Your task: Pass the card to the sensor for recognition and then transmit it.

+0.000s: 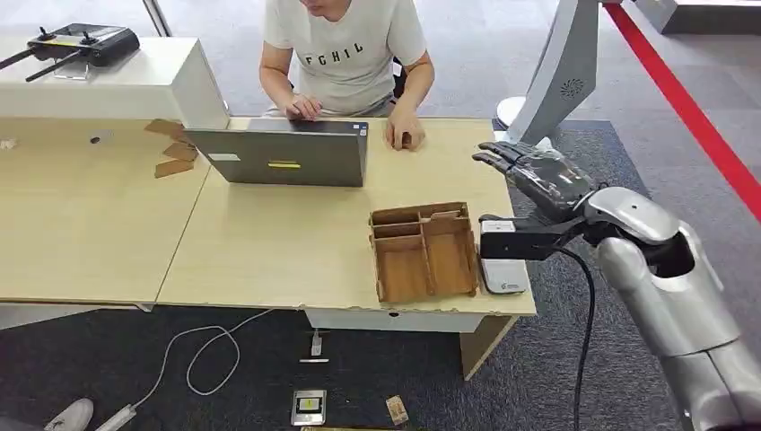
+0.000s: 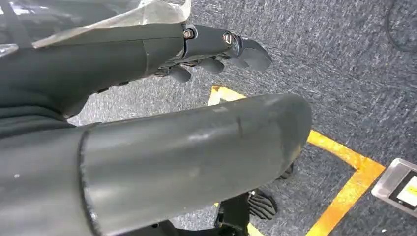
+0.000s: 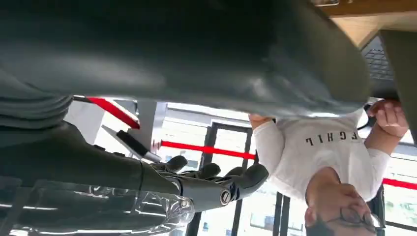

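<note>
The right hand point(image 1: 529, 171) is hovering open, holding nothing, over the table edge point(image 1: 269, 301) behind the white sensor point(image 1: 502, 260), beside the wooden tray point(image 1: 424, 251). The left hand point(image 2: 216, 51) is hanging over carpet, fingers nearly straight and holding nothing. I cannot make out the card.

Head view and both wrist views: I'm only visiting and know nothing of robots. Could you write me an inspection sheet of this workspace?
Surface: light wooden table, two tops joined.
Job's things: white sensor at the table's right edge, beside a wooden compartment tray; no card made out.
Clutter: laptop, cardboard pieces, small items on the floor.
Hands: right hand empty, fingers apart, near the table's right edge; left hand empty, over carpet.
Cables: black cable hanging from the right arm; white cable on the floor.
Surroundings: person at the laptop; red floor stripe.
</note>
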Controlling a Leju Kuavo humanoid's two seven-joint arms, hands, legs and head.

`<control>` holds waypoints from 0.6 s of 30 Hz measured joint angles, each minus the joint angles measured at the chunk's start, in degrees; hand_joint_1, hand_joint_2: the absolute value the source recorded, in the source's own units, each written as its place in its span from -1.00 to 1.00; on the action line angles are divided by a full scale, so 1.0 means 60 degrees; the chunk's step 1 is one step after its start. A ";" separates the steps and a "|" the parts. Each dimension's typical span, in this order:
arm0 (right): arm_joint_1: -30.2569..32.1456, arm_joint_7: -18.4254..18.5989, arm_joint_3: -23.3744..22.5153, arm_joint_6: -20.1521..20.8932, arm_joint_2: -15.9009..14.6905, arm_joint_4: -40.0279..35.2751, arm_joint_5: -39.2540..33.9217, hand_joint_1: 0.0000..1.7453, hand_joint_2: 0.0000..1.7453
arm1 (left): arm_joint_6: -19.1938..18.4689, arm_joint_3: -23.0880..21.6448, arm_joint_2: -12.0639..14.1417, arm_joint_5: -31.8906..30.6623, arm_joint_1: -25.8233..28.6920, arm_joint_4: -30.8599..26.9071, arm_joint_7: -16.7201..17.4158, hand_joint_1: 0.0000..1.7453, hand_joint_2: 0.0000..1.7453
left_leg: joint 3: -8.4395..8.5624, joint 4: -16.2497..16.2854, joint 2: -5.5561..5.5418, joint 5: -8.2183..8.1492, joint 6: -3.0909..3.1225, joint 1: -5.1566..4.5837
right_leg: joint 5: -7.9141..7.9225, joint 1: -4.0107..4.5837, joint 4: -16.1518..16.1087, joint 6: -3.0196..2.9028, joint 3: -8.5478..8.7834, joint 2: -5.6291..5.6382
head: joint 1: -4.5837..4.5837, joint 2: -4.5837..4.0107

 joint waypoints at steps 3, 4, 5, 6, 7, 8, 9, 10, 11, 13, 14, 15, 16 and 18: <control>0.0369 0.0168 0.0000 -0.0029 -0.0113 -0.0543 -0.0270 -1.00 -1.00 | 0.0007 0.0000 -0.0004 0.0033 0.0003 0.0000 0.0004 -1.00 -1.00 | -0.0002 -0.0001 -0.0001 0.0000 0.0000 0.0000 | 0.0000 0.0000 0.0000 0.0000 -0.0001 0.0000 | -0.0004 0.0000; 0.0484 0.0215 0.0007 -0.0044 -0.0135 -0.0709 -0.0331 -1.00 -1.00 | 0.0014 0.0000 -0.0004 0.0047 0.0000 0.0000 0.0004 -1.00 -1.00 | -0.0003 -0.0001 -0.0002 0.0000 0.0000 0.0000 | 0.0000 0.0000 0.0000 0.0000 0.0000 0.0000 | 0.0000 0.0000; 0.0582 0.0270 0.0011 -0.0073 -0.0142 -0.0826 -0.0349 -1.00 -1.00 | 0.0018 0.0000 -0.0007 0.0055 0.0000 0.0000 0.0004 -1.00 -1.00 | -0.0003 -0.0001 -0.0002 0.0000 0.0000 0.0001 | 0.0000 0.0000 0.0000 0.0000 0.0000 0.0000 | -0.0004 0.0000; 0.0662 0.0306 0.0026 -0.0127 -0.0142 -0.0931 -0.0346 -1.00 -1.00 | 0.0018 0.0000 -0.0007 0.0055 0.0000 0.0000 0.0000 -1.00 -1.00 | -0.0004 -0.0001 -0.0002 0.0000 0.0000 0.0001 | 0.0000 0.0000 0.0000 0.0000 0.0000 0.0000 | -0.0004 0.0000; 0.0736 0.0352 0.0036 -0.0203 -0.0138 -0.1004 -0.0346 -1.00 -1.00 | 0.0018 0.0000 -0.0011 0.0055 -0.0002 0.0000 0.0000 -1.00 -1.00 | -0.0004 -0.0001 -0.0002 0.0000 0.0000 0.0001 | 0.0000 0.0000 0.0000 0.0000 0.0000 0.0000 | -0.0004 0.0000; 0.0802 0.0368 0.0051 -0.0277 -0.0135 -0.1059 -0.0342 -1.00 -1.00 | 0.0026 0.0000 -0.0015 0.0055 -0.0004 0.0000 -0.0007 -1.00 -1.00 | -0.0004 -0.0001 -0.0002 0.0000 0.0000 0.0001 | 0.0000 0.0000 0.0000 0.0000 0.0000 0.0000 | 0.0000 0.0000; 0.0866 0.0375 0.0073 -0.0379 -0.0127 -0.1110 -0.0338 -1.00 -1.00 | 0.0033 0.0000 -0.0022 0.0055 -0.0006 0.0000 -0.0018 -1.00 -1.00 | -0.0004 -0.0002 -0.0002 0.0000 0.0000 0.0001 | 0.0000 0.0000 0.0000 0.0000 0.0000 0.0000 | -0.0004 0.0000; 0.0919 0.0379 0.0109 -0.0448 -0.0124 -0.1143 -0.0327 -1.00 -1.00 | 0.0033 0.0000 -0.0026 0.0055 -0.0006 0.0000 -0.0037 -1.00 -1.00 | -0.0004 -0.0002 -0.0002 0.0000 0.0000 0.0001 | 0.0000 0.0000 0.0000 0.0000 0.0000 0.0000 | 0.0000 0.0000; 0.0972 0.0379 0.0153 -0.0510 -0.0113 -0.1183 -0.0331 -1.00 -1.00 | 0.0033 0.0000 -0.0029 0.0051 -0.0008 0.0000 -0.0040 -1.00 -1.00 | -0.0005 -0.0002 -0.0002 0.0000 0.0000 0.0001 | 0.0000 0.0000 0.0000 0.0000 0.0000 0.0000 | -0.0004 0.0000; 0.1055 0.0379 0.0226 -0.0608 -0.0054 -0.1219 -0.0415 -1.00 -1.00 | 0.0033 0.0000 -0.0040 0.0037 -0.0009 0.0000 -0.0055 -1.00 -1.00 | -0.0005 -0.0002 -0.0002 0.0000 0.0000 0.0001 | 0.0000 0.0000 0.0001 0.0000 0.0000 0.0000 | -0.0004 0.0000; 0.1082 0.0379 0.0266 -0.0612 -0.0022 -0.1245 -0.0462 -1.00 -1.00 | 0.0036 -0.0004 -0.0044 0.0025 -0.0010 0.0000 -0.0062 -1.00 -1.00 | -0.0005 -0.0002 -0.0001 0.0000 0.0000 0.0001 | 0.0000 0.0000 0.0001 0.0000 -0.0001 0.0000 | -0.0004 0.0000; 0.1102 0.0379 0.0317 -0.0608 0.0029 -0.1281 -0.0510 -1.00 -1.00 | 0.0036 0.0000 -0.0054 0.0018 -0.0016 0.0000 -0.0066 -1.00 -1.00 | -0.0005 -0.0002 -0.0001 0.0000 0.0000 0.0001 | 0.0000 0.0000 0.0001 0.0000 -0.0001 0.0000 | -0.0004 0.0000; 0.1105 0.0379 0.0357 -0.0605 0.0077 -0.1292 -0.0532 -1.00 -1.00 | 0.0044 0.0000 -0.0058 -0.0004 -0.0018 0.0000 -0.0069 -1.00 -1.00 | -0.0006 -0.0002 -0.0002 0.0000 0.0000 0.0001 | 0.0000 0.0000 0.0001 0.0000 -0.0001 0.0000 | 0.0000 0.0000; 0.1097 0.0379 0.0434 -0.0590 0.0197 -0.1300 -0.0553 -1.00 1.00 | 0.0047 -0.0004 -0.0066 -0.0004 -0.0020 0.0000 -0.0095 -1.00 -1.00 | -0.0007 -0.0002 -0.0002 0.0000 0.0000 0.0001 | -0.0001 0.0000 0.0001 0.0000 0.0000 0.0000 | 0.0000 0.0000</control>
